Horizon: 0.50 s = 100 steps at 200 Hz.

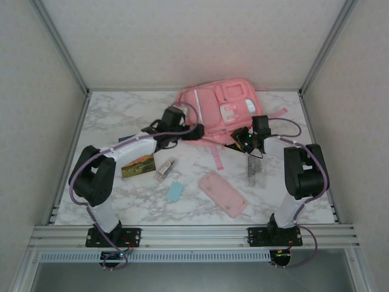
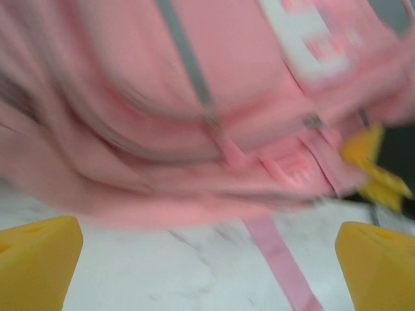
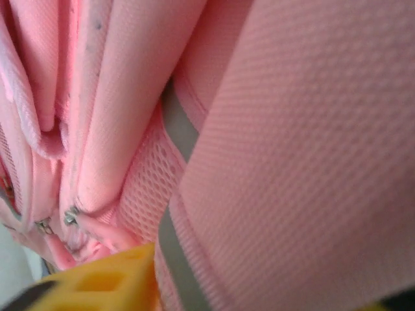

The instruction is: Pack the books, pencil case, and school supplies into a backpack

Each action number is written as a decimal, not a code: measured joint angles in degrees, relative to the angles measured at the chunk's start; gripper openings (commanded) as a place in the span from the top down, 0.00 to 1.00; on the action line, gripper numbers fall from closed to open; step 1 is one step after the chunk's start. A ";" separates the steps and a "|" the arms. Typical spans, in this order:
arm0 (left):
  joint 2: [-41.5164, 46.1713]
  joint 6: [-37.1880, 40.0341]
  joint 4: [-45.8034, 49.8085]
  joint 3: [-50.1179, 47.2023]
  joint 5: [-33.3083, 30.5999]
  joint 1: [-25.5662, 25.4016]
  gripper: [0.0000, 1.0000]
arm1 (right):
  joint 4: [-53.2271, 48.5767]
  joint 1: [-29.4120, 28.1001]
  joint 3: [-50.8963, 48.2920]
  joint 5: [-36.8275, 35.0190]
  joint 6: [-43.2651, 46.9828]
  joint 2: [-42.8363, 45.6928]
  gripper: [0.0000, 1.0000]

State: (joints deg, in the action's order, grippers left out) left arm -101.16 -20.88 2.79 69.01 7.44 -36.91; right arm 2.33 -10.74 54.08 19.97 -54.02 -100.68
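Note:
The pink backpack (image 1: 222,109) lies at the back of the table, seen close up in the left wrist view (image 2: 194,97) and the right wrist view (image 3: 311,142). My left gripper (image 1: 182,131) stands open (image 2: 207,259) just short of its near left edge, over bare marble. My right gripper (image 1: 242,139) is at the near right edge, shut on a fold of backpack fabric (image 3: 266,291). The landscape book (image 1: 138,166), silvery item (image 1: 164,170), light-blue block (image 1: 175,191), pink pencil case (image 1: 223,193) and clear strip (image 1: 253,170) lie on the table. A dark book edge (image 1: 231,146) pokes out beside the right gripper.
A pink strap (image 1: 217,157) trails from the backpack toward the front and crosses between the left fingers (image 2: 279,259). White walls and metal posts close in the table (image 1: 109,115) at the back and sides. The arm bases sit on the front rail (image 1: 194,234).

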 measured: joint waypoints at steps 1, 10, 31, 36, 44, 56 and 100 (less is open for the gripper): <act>-0.09 0.04 -0.02 -0.07 0.20 -0.17 0.00 | 0.17 0.00 0.00 0.07 0.07 0.00 1.00; -1.16 0.35 -0.52 -0.13 2.05 -1.64 0.00 | 1.42 0.02 0.00 0.66 -0.79 0.00 1.00; -4.63 1.22 -1.99 0.20 4.85 -3.98 0.00 | 2.99 0.11 0.07 1.90 -2.47 0.02 1.00; -5.49 1.38 -2.25 0.37 5.14 -4.35 0.01 | 3.10 0.11 0.07 2.21 -2.82 0.04 1.00; -7.17 1.66 -2.62 1.09 5.40 -5.07 0.01 | 3.72 0.11 -0.13 2.73 -3.63 0.35 1.00; -8.85 1.92 -3.50 2.05 5.42 -5.55 0.04 | 4.24 0.11 -0.59 3.23 -4.87 1.40 1.00; -14.56 3.78 -5.62 7.37 4.37 -7.13 0.15 | 4.31 -0.15 -1.18 3.39 -8.39 6.73 1.00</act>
State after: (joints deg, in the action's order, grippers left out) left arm -115.72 -17.10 -2.83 76.38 11.81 -44.03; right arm 6.63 -10.90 52.90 23.35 -62.41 -93.95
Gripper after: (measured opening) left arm 0.867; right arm 0.066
